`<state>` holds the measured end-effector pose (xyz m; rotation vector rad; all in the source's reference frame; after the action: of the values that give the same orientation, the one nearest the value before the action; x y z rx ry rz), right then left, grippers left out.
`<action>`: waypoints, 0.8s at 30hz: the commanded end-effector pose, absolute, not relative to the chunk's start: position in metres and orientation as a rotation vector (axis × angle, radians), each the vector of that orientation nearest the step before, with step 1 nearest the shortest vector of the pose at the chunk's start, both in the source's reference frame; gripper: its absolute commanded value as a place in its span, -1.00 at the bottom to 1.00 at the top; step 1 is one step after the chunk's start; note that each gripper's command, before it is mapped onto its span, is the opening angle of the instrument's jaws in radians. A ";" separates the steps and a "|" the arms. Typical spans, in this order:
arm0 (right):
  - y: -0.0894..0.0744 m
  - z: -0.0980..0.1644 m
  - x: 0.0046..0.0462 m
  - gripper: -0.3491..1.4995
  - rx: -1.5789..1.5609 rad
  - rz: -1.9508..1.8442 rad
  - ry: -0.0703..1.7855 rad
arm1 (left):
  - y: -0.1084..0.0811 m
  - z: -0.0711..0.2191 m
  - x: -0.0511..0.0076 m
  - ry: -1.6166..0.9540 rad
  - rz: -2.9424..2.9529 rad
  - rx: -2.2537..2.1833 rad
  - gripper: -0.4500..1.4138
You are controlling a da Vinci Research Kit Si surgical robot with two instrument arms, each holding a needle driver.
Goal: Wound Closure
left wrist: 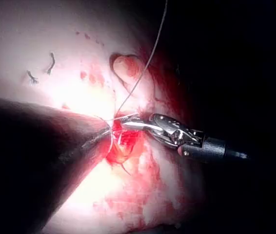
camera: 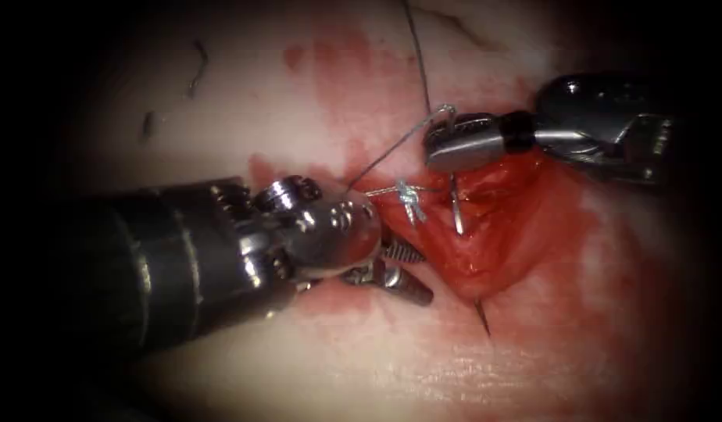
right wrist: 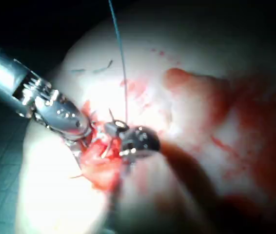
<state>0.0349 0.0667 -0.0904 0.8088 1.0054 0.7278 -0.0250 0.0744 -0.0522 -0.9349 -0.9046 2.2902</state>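
Note:
The cut (camera: 486, 234) lies open and red in the tissue (camera: 580, 328). My right tool (camera: 455, 147) reaches over its upper end with jaws shut on the curved needle (camera: 456, 205) near its upper end. The needle hangs down into the open cut, its point out through the skin just below. Thread (camera: 392, 152) loops over the right jaws and runs up out of view. A knotted stitch (camera: 408, 200) sits at the cut's left edge. My left tool (camera: 400, 271) rests on the left side with jaws open, holding nothing. The right tool (left wrist: 128, 124) and the left tool (right wrist: 62, 117) face each other across the cut.
Red fluid (camera: 353, 78) stains the tissue above and around the cut. Cut ends of thread (camera: 197, 66) lie on the pale tissue at the upper left. The needle's dark tip sticks out just below the cut's lower end.

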 end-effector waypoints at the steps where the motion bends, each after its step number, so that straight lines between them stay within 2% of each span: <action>1: 0.067 -0.090 0.0356 -1.00 0.830 0.745 0.998 | 0.075 -0.052 -0.0256 -0.902 2.292 -0.938 -0.05; 18: 0.065 -0.091 0.0358 -1.00 1.181 1.107 0.735 | 0.075 -0.052 -0.0256 -0.901 2.293 -0.937 -0.05; 24: 0.064 -0.091 0.0359 -1.00 1.252 1.084 0.676 | 0.075 -0.052 -0.0255 -0.901 2.293 -0.938 -0.06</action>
<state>0.0349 0.0640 -0.0913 1.2512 0.6728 1.0898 -0.0250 0.0743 -0.0520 -0.9350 -0.9032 2.2925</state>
